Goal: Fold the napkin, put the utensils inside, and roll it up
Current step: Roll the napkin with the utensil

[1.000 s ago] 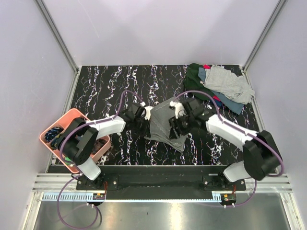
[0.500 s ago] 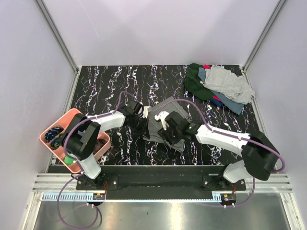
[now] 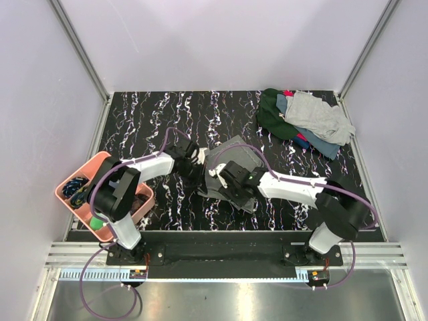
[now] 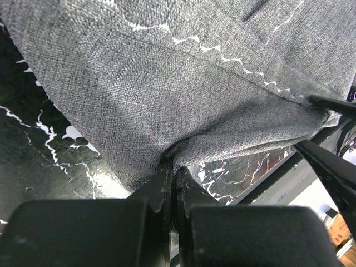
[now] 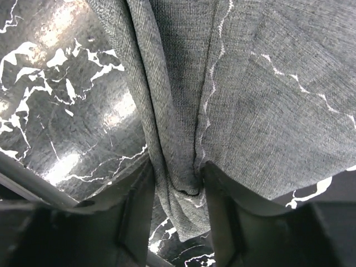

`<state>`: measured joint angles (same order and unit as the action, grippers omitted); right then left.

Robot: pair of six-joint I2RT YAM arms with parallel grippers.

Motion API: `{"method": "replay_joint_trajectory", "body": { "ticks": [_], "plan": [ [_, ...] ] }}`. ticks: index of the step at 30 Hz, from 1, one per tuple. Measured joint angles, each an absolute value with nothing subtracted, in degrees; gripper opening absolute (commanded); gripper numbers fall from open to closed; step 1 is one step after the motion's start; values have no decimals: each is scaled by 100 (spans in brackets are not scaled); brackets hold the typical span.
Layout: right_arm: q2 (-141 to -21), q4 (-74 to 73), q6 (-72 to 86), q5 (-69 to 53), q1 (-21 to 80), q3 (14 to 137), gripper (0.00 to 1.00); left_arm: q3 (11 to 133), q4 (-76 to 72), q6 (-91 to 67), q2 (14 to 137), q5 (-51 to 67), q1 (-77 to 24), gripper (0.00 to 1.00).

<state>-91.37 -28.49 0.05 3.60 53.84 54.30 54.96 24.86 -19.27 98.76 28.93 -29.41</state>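
The grey napkin (image 3: 237, 152) lies rumpled on the black marbled table, mid-table. My left gripper (image 3: 198, 167) is at its left edge. In the left wrist view the gripper (image 4: 172, 172) is shut on a pinch of napkin (image 4: 167, 83), which lifts off the table. My right gripper (image 3: 217, 177) sits close beside it at the napkin's near edge, right of its middle. In the right wrist view its jaws (image 5: 178, 194) press on both sides of a thick bunched fold of napkin (image 5: 250, 111). The utensils are out of view.
A heap of green, light-grey and blue cloths (image 3: 304, 120) lies at the back right corner. A pink tray (image 3: 78, 172) with small items stands off the table's left edge. Enclosure walls close in the table on three sides.
My right gripper has moved down beside the left gripper, and its jaws have narrowed onto a fold. The left gripper keeps its pinch, shifted slightly left.
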Motion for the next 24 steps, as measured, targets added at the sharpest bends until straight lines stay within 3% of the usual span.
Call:
{"method": "replay_joint_trajectory", "body": {
  "ticks": [5, 14, 24],
  "plan": [
    [-9555, -3190, -12, 366, 5391, 5839, 35, 5603, 2703, -1852, 9878, 2882, -2882, 0],
    [-10082, -3514, -239, 322, 5400, 6215, 15, 5800, 3015, -1680, 9981, 2919, -2805, 0],
    [-10132, -3695, -644, -1455, 5089, 6333, 9, 6034, 3509, -1339, 10204, 2967, -2742, 0]
  ]
}}
